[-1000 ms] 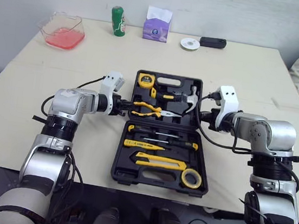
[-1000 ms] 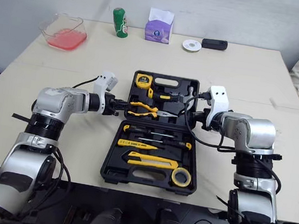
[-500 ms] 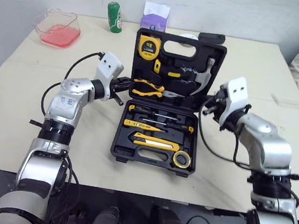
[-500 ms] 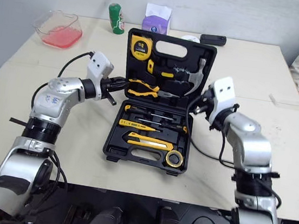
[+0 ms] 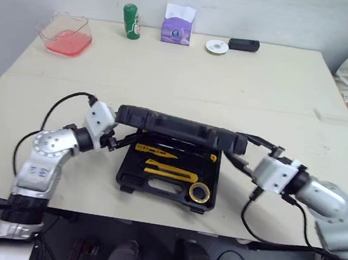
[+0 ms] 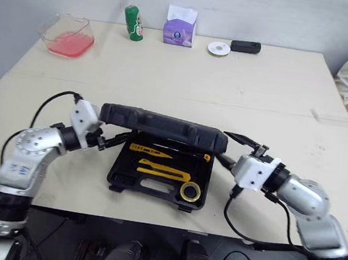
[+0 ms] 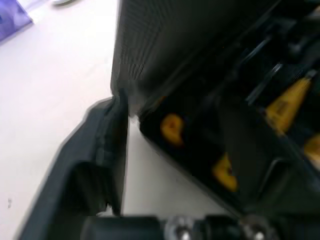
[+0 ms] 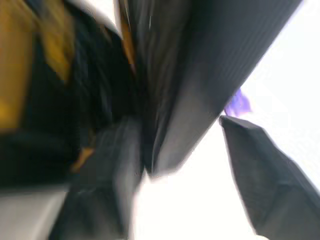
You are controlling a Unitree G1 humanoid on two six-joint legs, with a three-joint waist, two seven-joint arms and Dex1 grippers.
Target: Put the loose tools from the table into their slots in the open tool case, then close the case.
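1. The tool case sat half shut on the worktop. Its lid was tilted low over the base and reached from the left hand to the right hand.
2. The right hand was apart, its fingers straddling the lid's end edge, one on each side.
3. The left hand met the lid's opposite end; whether it was apart or together could not be told.
4. Between the hands, under the lid, a yellow screwdriver, a yellow knife and a tape roll lay in the base's slots.
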